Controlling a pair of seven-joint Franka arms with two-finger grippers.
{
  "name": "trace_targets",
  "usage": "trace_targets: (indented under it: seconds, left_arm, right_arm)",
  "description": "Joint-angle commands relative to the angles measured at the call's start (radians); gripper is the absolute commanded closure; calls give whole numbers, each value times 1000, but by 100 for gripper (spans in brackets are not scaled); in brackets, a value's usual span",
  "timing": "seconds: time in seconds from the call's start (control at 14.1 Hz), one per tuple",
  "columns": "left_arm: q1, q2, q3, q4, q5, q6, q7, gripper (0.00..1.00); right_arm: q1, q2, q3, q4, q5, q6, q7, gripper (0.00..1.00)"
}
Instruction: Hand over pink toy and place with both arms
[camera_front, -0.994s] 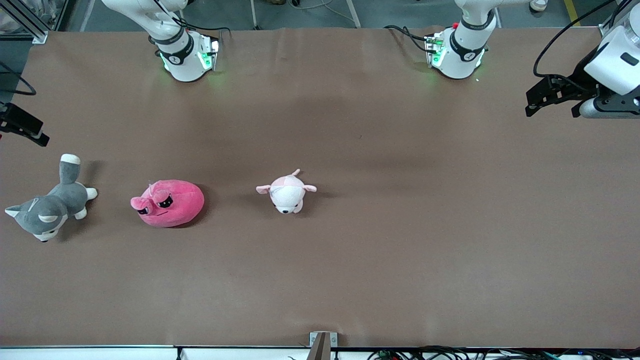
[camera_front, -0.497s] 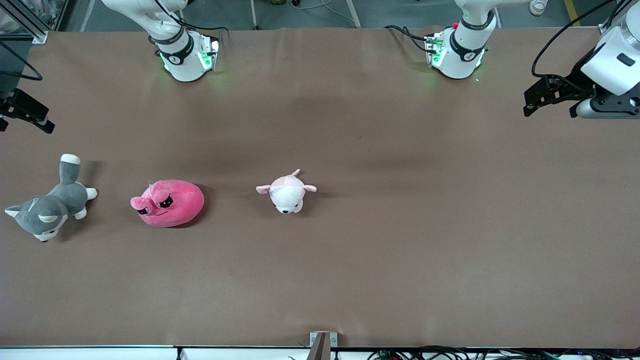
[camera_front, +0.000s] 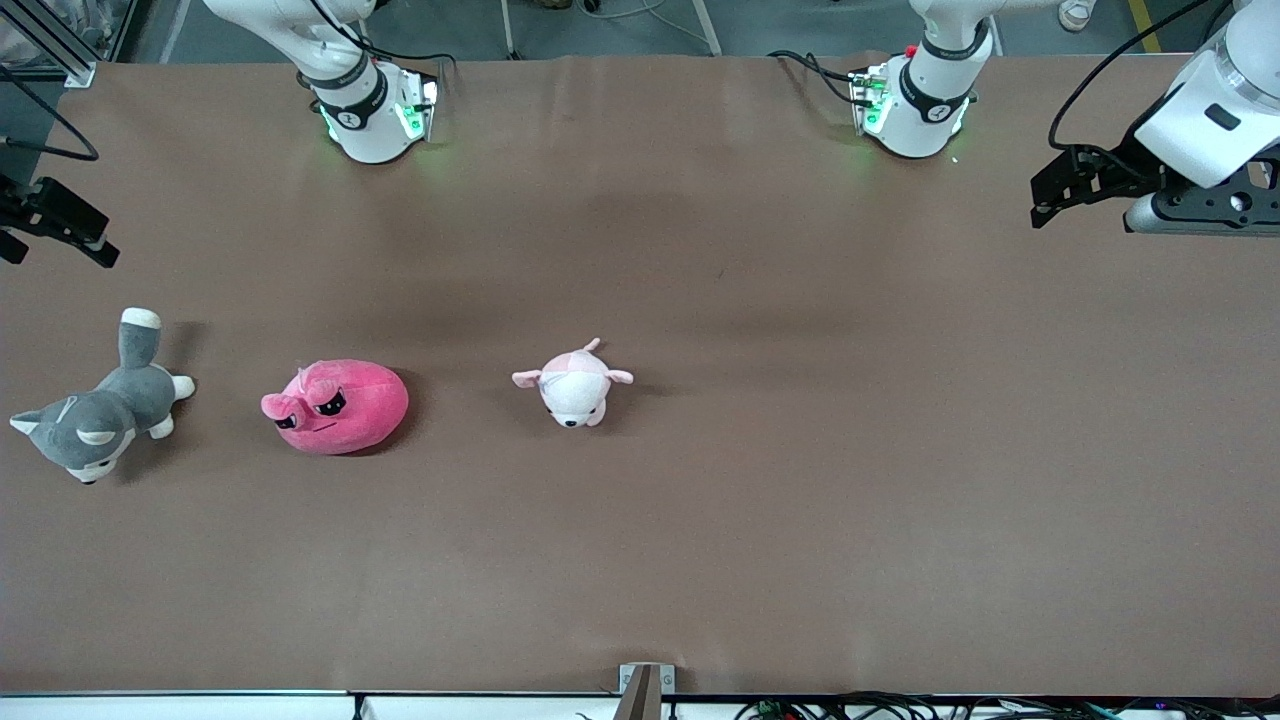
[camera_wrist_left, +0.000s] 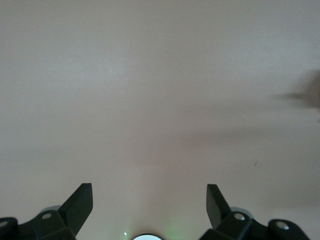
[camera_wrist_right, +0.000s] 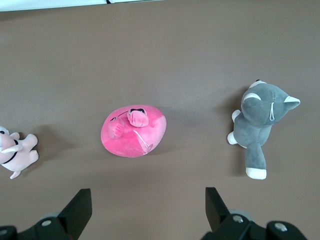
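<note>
On the brown surface (camera_front: 800, 480) three soft toys lie in a row toward the right arm's end: a grey wolf toy (camera_front: 95, 415), a bright pink toy (camera_front: 340, 406) beside it, and a pale pink-and-white toy (camera_front: 572, 385) nearer the middle. The bright pink toy rests flat on the surface, touched by neither arm, and none of the three toys has shifted over the last second. The right hand (camera_front: 55, 222) hangs above the surface at the right arm's end, over bare cloth near the wolf toy; its wrist view shows its fingers (camera_wrist_right: 80, 207) spread wide with nothing between them and the bright pink toy (camera_wrist_right: 134, 131) in the middle of the picture. Over the last second this hand has crept a little away from the wolf toy. The left hand (camera_front: 1065, 188) is up over the left arm's end of the surface, fingers (camera_wrist_left: 82, 200) likewise wide apart and holding nothing, with only bare cloth under it; it too has drifted slightly toward the middle. Only the right arm is moving now, but the scene fits either an approach to pick up the toy or a retreat after setting it down.
</note>
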Motion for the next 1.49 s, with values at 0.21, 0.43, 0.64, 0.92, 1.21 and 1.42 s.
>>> trace_targets:
  seconds: [0.21,0.43,0.64,0.92,1.21,1.42]
  left_arm:
    - [13,6,-2,39,-4,-11,3,0]
    - [13,10,-1,51,0,-11,-1,0]
    - [13,13,-1,50,1,-12,-1,0]
    - [13,13,-1,51,1,-14,1,0]
    - [13,13,-1,51,3,-14,2,0]
    - [13,13,-2,51,13,-14,2,0]
  right_arm:
    - [12,-36,-4,-22,-21,13,5,0]
    - [12,-36,-4,-22,-20,12,5,0]
    - [24,-33,-3,-22,-20,9,3,0]
    - [35,-33,-4,-21,-21,-7,3,0]
    - [32,-33,-4,-15,-20,-8,3,0]
    - [30,-31,-6,-13,-20,-8,5,0]
